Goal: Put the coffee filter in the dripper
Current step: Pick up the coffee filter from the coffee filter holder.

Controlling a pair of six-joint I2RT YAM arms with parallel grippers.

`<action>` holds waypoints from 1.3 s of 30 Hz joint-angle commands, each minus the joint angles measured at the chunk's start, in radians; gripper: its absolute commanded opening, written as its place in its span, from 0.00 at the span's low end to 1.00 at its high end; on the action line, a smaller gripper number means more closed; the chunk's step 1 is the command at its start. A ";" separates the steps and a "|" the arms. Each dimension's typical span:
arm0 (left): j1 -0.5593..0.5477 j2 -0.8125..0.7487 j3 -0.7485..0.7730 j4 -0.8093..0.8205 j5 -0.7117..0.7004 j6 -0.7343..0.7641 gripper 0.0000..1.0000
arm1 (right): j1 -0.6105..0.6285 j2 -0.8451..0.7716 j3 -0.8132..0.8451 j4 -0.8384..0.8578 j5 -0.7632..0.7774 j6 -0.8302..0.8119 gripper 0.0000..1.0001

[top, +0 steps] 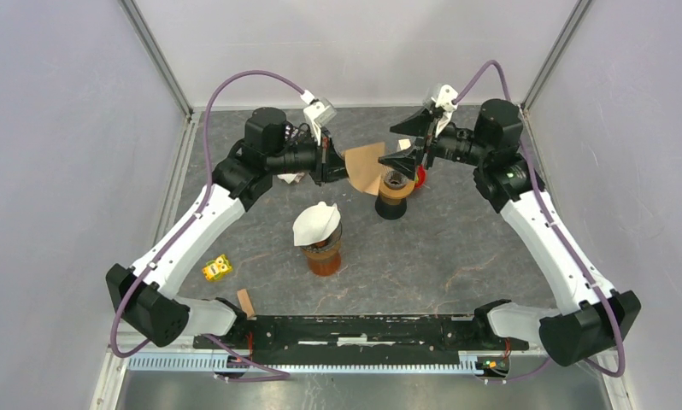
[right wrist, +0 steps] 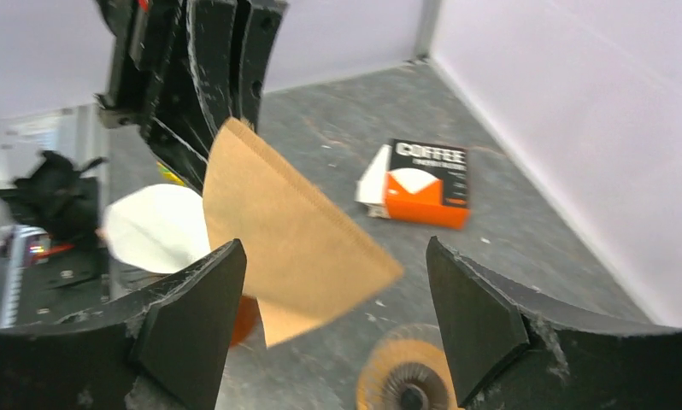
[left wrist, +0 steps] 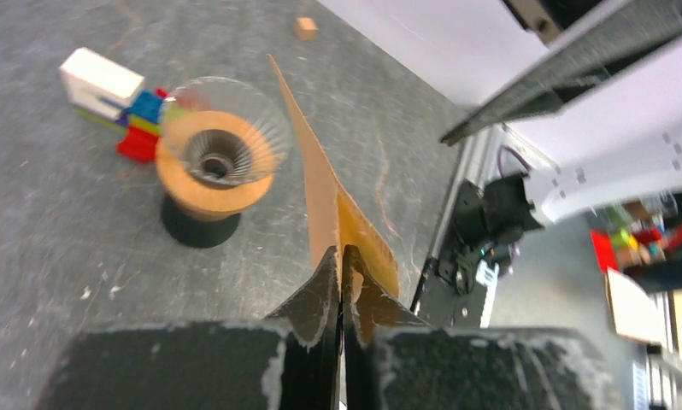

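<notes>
The brown paper coffee filter (top: pixel 365 167) hangs in the air, pinched at its left edge by my left gripper (top: pixel 341 169), which is shut on it. In the left wrist view the filter (left wrist: pixel 325 192) stands edge-on above the jaws (left wrist: pixel 342 256). The clear ribbed dripper (top: pixel 395 182) sits on an orange base just right of the filter and below it; it also shows to the filter's left (left wrist: pixel 222 152). My right gripper (top: pixel 404 143) is open above the dripper. In its own view its fingers (right wrist: pixel 333 295) straddle the filter's free corner (right wrist: pixel 291 231) without touching, with the dripper (right wrist: pixel 406 380) below.
A second dripper with a white filter (top: pixel 317 224) stands on an amber cup (top: pixel 323 256) mid-table. An orange coffee filter box (right wrist: pixel 427 184) lies at the back. Coloured bricks (left wrist: pixel 141 128) sit beside the dripper. A yellow toy (top: pixel 217 268) and a small wooden block (top: pixel 246 301) lie near the front left.
</notes>
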 commanded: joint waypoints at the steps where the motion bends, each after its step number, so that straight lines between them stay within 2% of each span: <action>1: -0.003 0.012 0.083 -0.064 -0.290 -0.248 0.02 | 0.011 -0.038 0.077 -0.200 0.242 -0.207 0.85; 5: -0.004 0.055 0.104 -0.062 -0.324 -0.373 0.02 | 0.095 -0.037 0.069 -0.220 0.356 -0.257 0.86; 9: -0.006 0.087 0.090 0.006 -0.331 -0.474 0.02 | 0.200 -0.015 0.072 -0.251 0.468 -0.318 0.87; 16: -0.008 0.105 0.063 0.076 -0.350 -0.590 0.02 | 0.259 -0.008 0.052 -0.250 0.501 -0.353 0.89; 39: -0.023 0.092 0.011 0.146 -0.266 -0.653 0.02 | 0.278 0.029 0.079 -0.254 0.630 -0.357 0.73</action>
